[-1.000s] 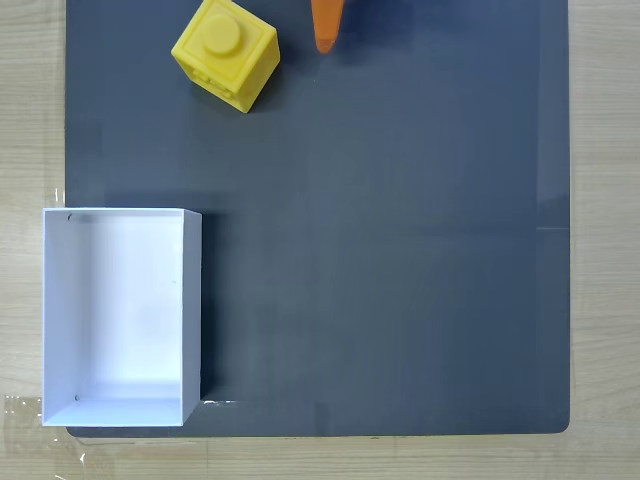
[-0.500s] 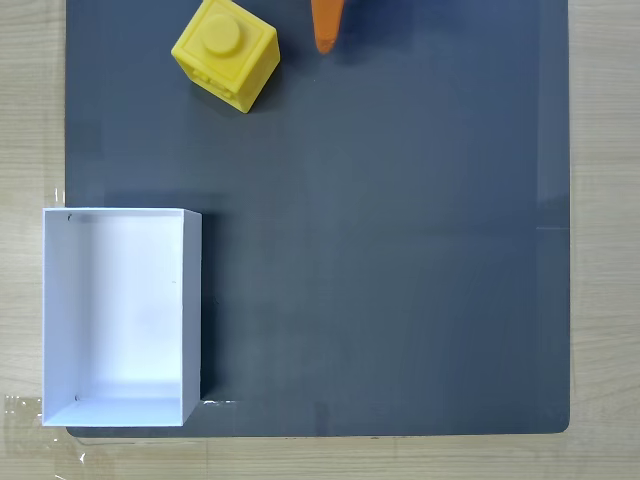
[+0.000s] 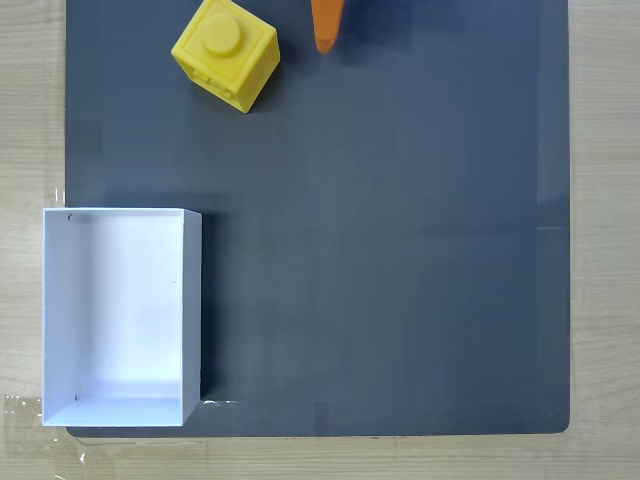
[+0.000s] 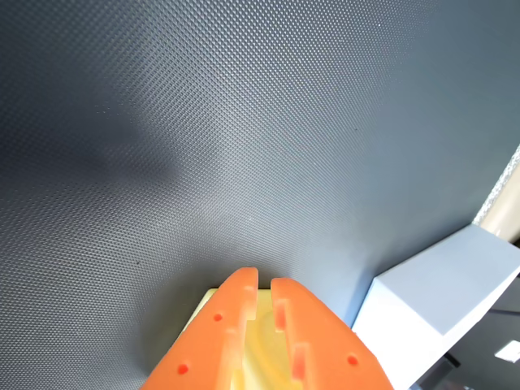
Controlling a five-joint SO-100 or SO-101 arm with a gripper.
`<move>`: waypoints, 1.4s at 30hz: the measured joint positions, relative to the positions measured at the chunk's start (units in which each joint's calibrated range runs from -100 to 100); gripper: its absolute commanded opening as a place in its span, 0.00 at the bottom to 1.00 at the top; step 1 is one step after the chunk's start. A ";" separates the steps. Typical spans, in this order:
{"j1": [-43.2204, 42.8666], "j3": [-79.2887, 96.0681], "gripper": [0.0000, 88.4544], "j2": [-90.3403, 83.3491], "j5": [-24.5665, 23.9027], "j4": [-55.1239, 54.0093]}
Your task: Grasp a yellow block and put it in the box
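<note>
The yellow block (image 3: 226, 53) sat stud-up at the mat's (image 3: 400, 250) far edge, well apart from the box (image 3: 190, 300); it looked light and slightly squashy, best pinched across opposite flat sides, though the orange fingers (image 4: 244, 325) were nearly closed on nothing.

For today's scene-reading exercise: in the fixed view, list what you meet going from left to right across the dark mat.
Box → yellow block → gripper.
</note>
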 measured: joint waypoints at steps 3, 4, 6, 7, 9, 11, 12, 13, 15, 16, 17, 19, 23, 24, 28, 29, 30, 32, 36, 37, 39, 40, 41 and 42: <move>0.00 0.00 0.03 0.00 0.00 0.00; 0.00 0.00 0.03 0.00 0.00 0.00; 0.00 0.00 0.03 0.00 0.00 0.00; 0.00 0.00 0.03 0.00 0.00 0.00; 0.00 0.00 0.03 0.00 0.00 0.00; 0.00 0.00 0.03 0.00 0.00 0.00; 0.00 0.00 0.03 0.00 0.00 0.00; 0.00 0.00 0.03 0.00 0.00 0.00; 0.00 0.00 0.03 0.51 0.00 -1.13; 0.00 0.00 0.03 1.35 0.00 -2.16; 0.00 0.00 0.03 2.19 0.00 -3.98; 0.00 -0.54 0.03 4.97 0.00 -8.22; 0.00 -5.51 0.03 14.24 0.00 -18.61; 0.00 -7.14 0.03 17.19 0.00 -21.03; 0.00 -15.99 0.03 29.58 -3.28 -25.88; 0.00 -18.79 0.03 32.70 -4.54 -26.22; 0.00 -21.86 0.03 35.90 -5.92 -26.40; 0.00 -28.55 0.03 41.80 -8.56 -26.14; 0.00 -43.81 0.04 52.42 -13.52 -18.52; 0.00 -47.97 0.04 54.78 -14.58 -15.32; 0.00 -56.19 0.04 59.50 -16.01 -8.22; 0.09 -60.07 0.04 61.86 -16.32 -4.33; 0.18 -63.87 0.04 64.14 -16.43 -0.61; 0.72 -67.21 0.04 66.33 -16.43 3.38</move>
